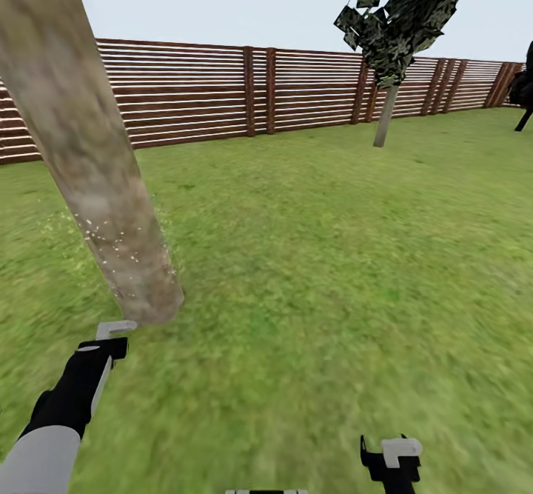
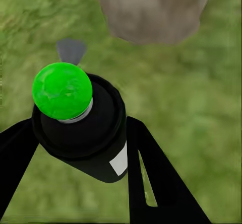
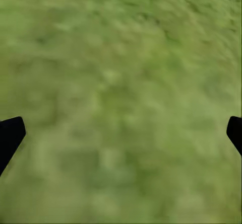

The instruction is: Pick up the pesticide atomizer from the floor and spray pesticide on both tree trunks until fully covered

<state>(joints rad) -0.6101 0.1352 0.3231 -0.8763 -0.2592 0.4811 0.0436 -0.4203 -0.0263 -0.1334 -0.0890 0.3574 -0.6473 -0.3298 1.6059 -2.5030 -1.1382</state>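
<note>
No text, brand, number or sign can be read; the white patch on the pesticide atomizer (image 2: 119, 160) is blank.

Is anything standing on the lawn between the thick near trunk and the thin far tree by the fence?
No. In the head view, only bare green grass lies between the thick mottled grey-brown trunk and the thin-trunked far tree before the brown slatted fence.

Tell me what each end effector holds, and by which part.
Left end effector: pesticide atomizer, gripped by its black body. Right end effector: open, holding nothing.

Left tool (image 2: 80, 148) clamped (right (image 3: 121, 133) agape)
</note>
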